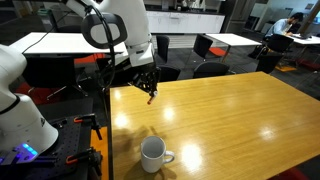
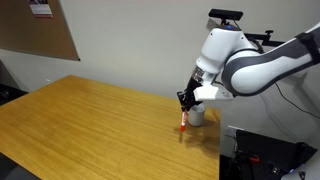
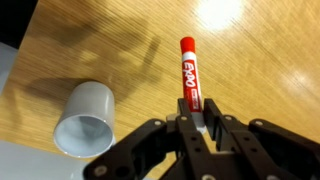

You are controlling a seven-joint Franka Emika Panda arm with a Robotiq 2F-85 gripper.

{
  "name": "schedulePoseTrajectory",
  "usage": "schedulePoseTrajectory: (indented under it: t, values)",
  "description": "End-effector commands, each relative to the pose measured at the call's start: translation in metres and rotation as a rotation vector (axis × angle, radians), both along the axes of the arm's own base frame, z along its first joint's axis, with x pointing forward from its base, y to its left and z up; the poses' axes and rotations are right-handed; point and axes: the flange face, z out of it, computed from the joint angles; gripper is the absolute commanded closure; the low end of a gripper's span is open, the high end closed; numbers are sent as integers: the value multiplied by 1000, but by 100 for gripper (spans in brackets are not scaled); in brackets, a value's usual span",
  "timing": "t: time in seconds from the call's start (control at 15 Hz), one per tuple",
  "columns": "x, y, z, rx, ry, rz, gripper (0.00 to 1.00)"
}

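My gripper [image 3: 200, 120] is clenched on a red-capped marker [image 3: 190, 72], gripping its white barrel so that the capped end points away from me, down toward the wooden table [image 3: 265, 70]. In the wrist view a white mug [image 3: 85, 120] stands upright and open-mouthed on the tabletop, and the marker hangs just beside it, clear of its rim. In an exterior view the marker [image 2: 184, 122] points downward just in front of the mug [image 2: 197, 115], its red end well above the table, clear of the wood. In an exterior view the gripper [image 1: 150, 86] hovers beyond the mug [image 1: 152, 154], toward the table's far edge.
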Motion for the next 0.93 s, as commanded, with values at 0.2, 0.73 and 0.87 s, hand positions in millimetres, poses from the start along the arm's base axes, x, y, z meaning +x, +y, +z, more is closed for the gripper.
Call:
schedulePoseTrajectory:
  t: [0.2, 0.73, 0.87]
  values:
    - [15, 42, -14, 12, 95, 201, 95]
    - [14, 94, -27, -183, 215, 375, 95]
    - [14, 108, -28, -279, 233, 419, 95]
